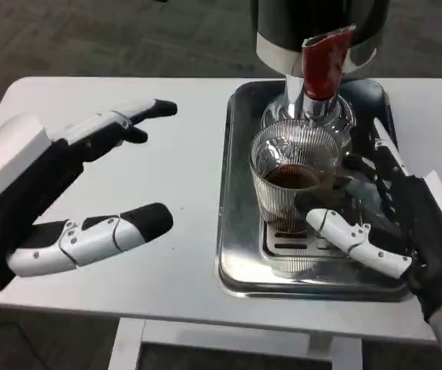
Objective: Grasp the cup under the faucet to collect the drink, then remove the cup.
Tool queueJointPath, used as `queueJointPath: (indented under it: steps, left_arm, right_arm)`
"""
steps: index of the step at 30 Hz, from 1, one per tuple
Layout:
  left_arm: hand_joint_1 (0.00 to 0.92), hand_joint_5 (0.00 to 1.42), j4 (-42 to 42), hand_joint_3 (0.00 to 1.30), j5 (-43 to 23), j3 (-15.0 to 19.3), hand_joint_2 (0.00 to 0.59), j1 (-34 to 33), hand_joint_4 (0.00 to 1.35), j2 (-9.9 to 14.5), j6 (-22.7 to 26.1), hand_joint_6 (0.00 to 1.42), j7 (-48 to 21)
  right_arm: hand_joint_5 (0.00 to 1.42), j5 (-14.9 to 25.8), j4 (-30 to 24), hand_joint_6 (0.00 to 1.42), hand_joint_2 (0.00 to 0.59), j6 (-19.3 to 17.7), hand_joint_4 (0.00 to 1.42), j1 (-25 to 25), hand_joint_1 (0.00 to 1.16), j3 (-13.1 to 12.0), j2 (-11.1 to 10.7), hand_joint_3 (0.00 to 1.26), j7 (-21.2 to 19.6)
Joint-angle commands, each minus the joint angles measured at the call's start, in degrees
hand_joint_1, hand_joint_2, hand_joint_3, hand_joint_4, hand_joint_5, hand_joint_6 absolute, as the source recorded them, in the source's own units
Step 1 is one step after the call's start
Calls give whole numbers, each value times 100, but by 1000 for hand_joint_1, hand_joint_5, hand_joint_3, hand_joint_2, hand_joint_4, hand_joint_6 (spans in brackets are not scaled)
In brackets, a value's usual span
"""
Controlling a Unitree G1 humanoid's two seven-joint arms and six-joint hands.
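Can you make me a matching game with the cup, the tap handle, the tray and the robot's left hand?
Things:
1. glass cup
2. faucet handle
3. metal tray
4. left hand

Descriptions:
A. red
B. open, over the bare white table
C. shiny silver, under the dispenser
D. holds some dark drink

Pairs: 1-D, 2-A, 3-C, 4-B

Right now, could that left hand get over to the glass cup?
Probably yes: the left hand is open over bare table beside the tray, though the right hand already grips the cup.
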Motion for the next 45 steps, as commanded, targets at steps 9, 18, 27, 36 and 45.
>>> queueJointPath:
  steps: [9,18,27,36,45]
  left_arm:
    - [0,224,14,163,109,324,107,718,117,-13,-69,227,195]
    - [1,224,-69,163,57,426,108,1069,117,-10,-77,224,174]
    - [2,224,-72,163,52,434,109,1164,117,19,23,224,121]
    - [3,224,-48,170,61,436,110,1243,117,33,38,223,103]
    - [3,224,-4,172,50,443,115,1378,117,47,31,223,74]
  right_arm:
    - [98,-22,205,229,221,52,8,-75,626,192,71,0,4]
    - [82,-24,447,213,221,62,0,-233,627,310,184,0,-58]
    - [64,-49,607,184,224,83,0,-382,608,348,298,0,-108]
    - [59,-37,818,177,227,0,0,-484,583,413,340,0,-162]
    - [52,-25,997,177,227,-75,0,-606,578,474,391,0,-232]
